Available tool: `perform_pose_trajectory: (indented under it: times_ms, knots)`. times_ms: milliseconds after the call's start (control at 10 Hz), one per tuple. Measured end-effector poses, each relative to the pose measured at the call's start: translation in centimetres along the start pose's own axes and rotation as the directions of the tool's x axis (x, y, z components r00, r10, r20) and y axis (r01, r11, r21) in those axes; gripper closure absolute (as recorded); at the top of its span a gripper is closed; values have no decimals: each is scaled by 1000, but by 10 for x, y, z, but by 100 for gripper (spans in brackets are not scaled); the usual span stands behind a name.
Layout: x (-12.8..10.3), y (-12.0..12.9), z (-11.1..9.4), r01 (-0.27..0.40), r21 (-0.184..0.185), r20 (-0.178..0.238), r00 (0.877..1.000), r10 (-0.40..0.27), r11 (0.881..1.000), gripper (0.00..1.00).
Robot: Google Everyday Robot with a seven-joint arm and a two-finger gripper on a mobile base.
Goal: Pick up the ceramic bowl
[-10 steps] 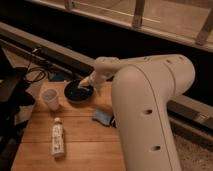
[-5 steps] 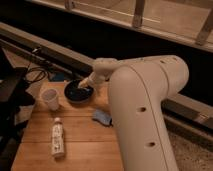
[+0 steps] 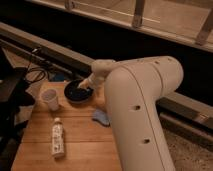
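Your gripper (image 3: 85, 85) sits at the rim of the ceramic bowl (image 3: 73, 92), opposite the white cup (image 3: 50, 98); whether it clasps the rim cannot be told.

On the wooden table (image 3: 82, 150): an upright white cup (image 3: 50, 98), a bottle (image 3: 58, 141) lying flat, a blue cloth (image 3: 101, 118)

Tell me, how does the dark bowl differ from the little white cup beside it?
The ceramic bowl is dark and glossy; the cup is pale white. The bowl is wide and shallow; the cup is narrower and taller for its width. The gripper is at the bowl's rim, while the cup stands apart from it, untouched. Both sit upright on the wooden table.
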Motion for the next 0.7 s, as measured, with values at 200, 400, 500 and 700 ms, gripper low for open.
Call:
perform_pose_trajectory:
  times_ms: [200,400,500,700]
  knots:
    - [0,1,5,-2,-3,-2,1000,2,1000,20]
    - [-3,2,8,-20,-40,-16,1000,19,999,20]
    - [-1,4,16,-20,-52,-32,999,18,998,20]
    - [4,7,37,-21,-69,-77,997,15,997,20]
